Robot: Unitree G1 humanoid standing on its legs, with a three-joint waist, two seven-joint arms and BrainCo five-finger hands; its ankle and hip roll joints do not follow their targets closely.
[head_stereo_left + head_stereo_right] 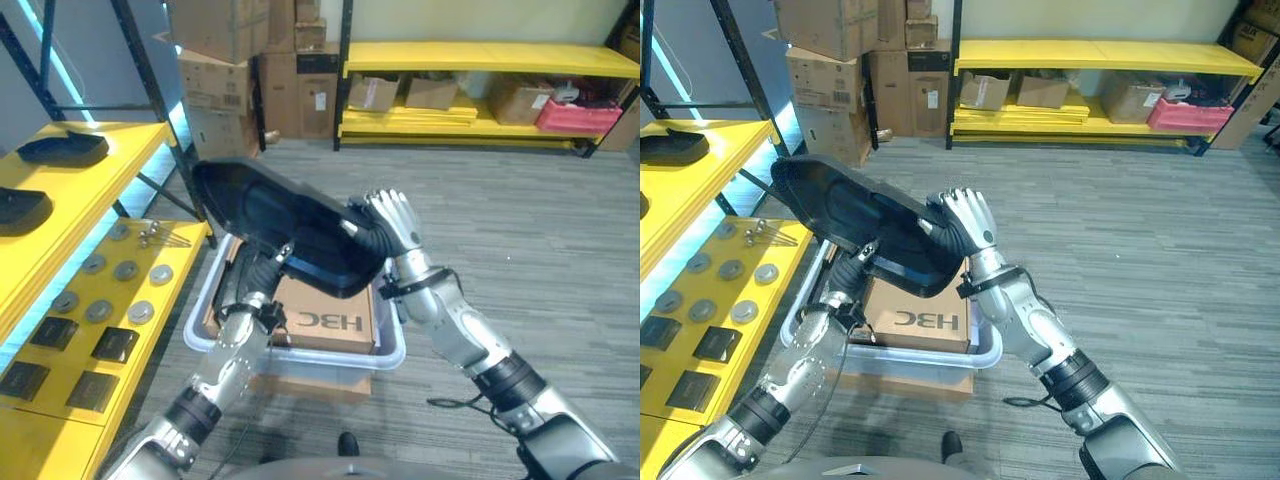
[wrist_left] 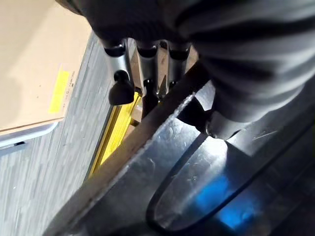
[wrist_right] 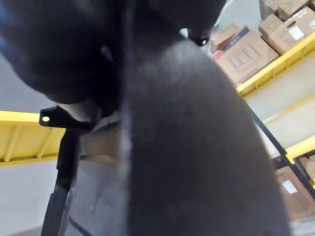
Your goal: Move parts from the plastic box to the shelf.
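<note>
part [image 1: 290, 225]: black moulded plastic, smooth with a dull sheen; glossy and reflective on the face seen in the left wrist view
plastic box [image 1: 300, 352]: pale, translucent-looking plastic, smooth rim
carton [image 1: 330, 312] in the box: brown cardboard, matt
shelf [image 1: 90, 160] at 9 o'clock: yellow painted boards, smooth, on dark metal uprights
discs [image 1: 125, 270] on the lower shelf: grey metal, dull
left hand [image 1: 262, 270]: silver metal-look fingers, dark ribbed cover, matt
right hand [image 1: 395, 222]: same silver finish, slight shine
floor [image 1: 520, 250]: grey carpet-like surface, streaked, matt
</note>
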